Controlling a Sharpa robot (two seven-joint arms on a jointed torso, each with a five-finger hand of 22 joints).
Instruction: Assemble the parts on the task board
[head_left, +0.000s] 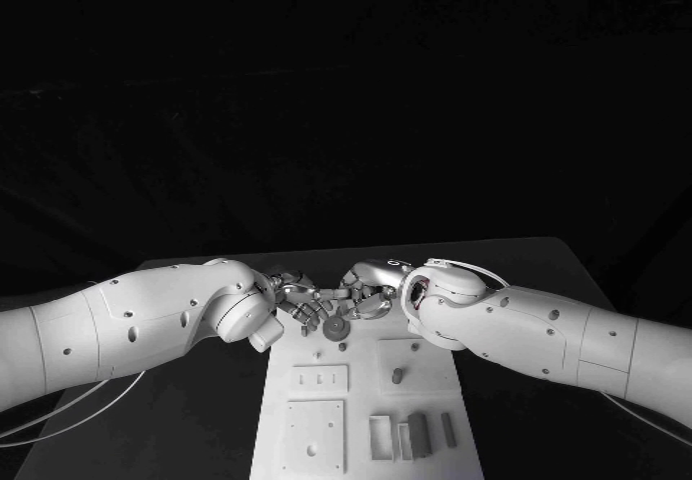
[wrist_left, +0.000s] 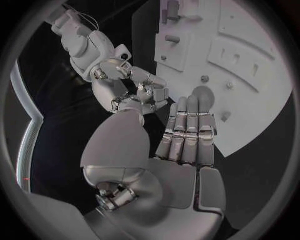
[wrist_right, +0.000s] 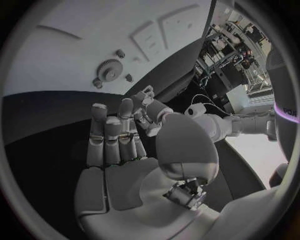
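Both arms reach inward, meeting over the board's far end. The left hand (head_left: 300, 305) and right hand (head_left: 369, 290) face each other, fingers (wrist_left: 187, 131) seemingly extended, nearly touching, holding nothing.

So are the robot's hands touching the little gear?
Apart. In the right wrist view the gear lies beside small pegs on the task board, with bare board and table between it and the left hand and right hand.

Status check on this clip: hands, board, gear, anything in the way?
Left robot hand and right robot hand open, holding nothing, close together over the task board far end. Gear flat on board. Nothing blocking.
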